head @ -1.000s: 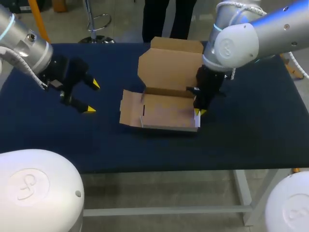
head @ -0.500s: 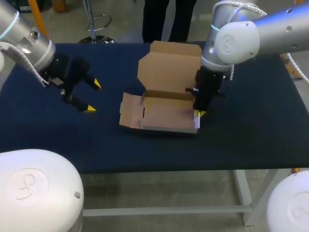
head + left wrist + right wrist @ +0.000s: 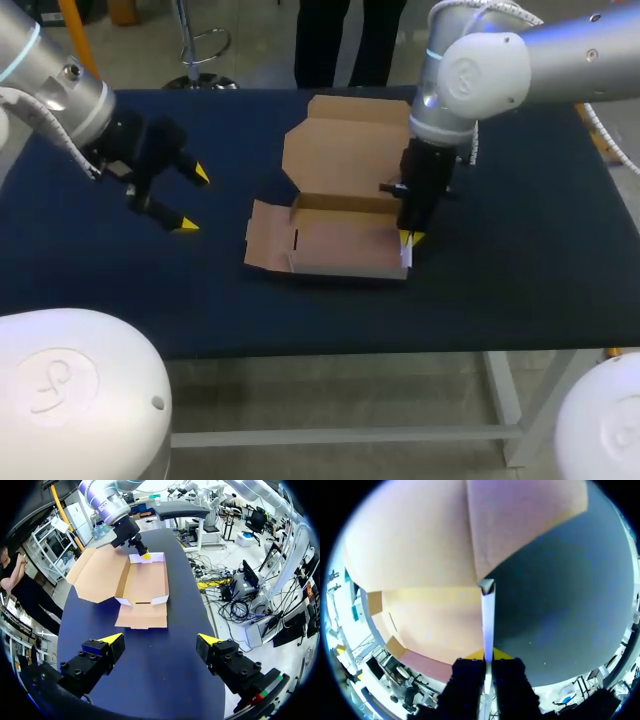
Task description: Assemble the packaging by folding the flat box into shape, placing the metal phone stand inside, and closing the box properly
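At the middle of the navy table [image 3: 520,260], the cardboard box [image 3: 340,245] sits half folded, tray walls up, lid [image 3: 345,155] tilted back open behind it and side flap [image 3: 265,245] lying flat outward on the left. Inside the tray, only cardboard floor shows. The right gripper [image 3: 408,238] pinches the tray's right wall, fingers closed on it from both sides. The left gripper [image 3: 193,201] hangs left of the box, well apart, fingers spread wide.

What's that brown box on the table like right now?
The cardboard box is plain brown, half folded: a shallow open tray, empty, its lid raised at the back, one side flap lying flat toward the left gripper. It sits on the dark blue table. The right gripper pinches its other side wall, holding it upright.
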`<action>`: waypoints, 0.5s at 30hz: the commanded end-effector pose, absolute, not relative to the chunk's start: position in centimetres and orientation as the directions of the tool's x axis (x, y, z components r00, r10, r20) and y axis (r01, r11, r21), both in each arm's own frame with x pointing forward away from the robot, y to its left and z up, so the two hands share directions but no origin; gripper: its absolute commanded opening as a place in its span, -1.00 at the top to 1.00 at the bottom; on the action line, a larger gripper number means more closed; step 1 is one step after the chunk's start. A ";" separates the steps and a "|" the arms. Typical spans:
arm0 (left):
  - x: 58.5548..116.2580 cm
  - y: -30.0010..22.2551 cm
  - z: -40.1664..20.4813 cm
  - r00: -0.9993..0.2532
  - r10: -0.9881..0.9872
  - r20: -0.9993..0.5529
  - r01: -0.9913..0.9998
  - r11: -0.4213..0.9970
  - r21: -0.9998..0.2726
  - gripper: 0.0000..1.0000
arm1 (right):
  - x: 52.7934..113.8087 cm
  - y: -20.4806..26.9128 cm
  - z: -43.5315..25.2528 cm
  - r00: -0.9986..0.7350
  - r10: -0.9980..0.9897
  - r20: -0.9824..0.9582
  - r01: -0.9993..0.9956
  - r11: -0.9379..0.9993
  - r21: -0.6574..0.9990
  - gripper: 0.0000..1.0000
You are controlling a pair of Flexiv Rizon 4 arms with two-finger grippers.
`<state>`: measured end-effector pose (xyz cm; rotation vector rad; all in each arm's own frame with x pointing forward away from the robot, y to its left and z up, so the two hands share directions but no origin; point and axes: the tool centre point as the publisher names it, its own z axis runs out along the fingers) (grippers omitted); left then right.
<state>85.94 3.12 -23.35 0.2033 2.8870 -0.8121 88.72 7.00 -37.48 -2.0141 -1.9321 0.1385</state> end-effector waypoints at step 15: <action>85.9 3.2 -23.2 -0.982 0.094 -0.163 0.165 0.848 -0.504 -1.00 | 89.4 8.5 -38.8 0.005 0.995 0.104 0.886 0.044 -0.462 1.00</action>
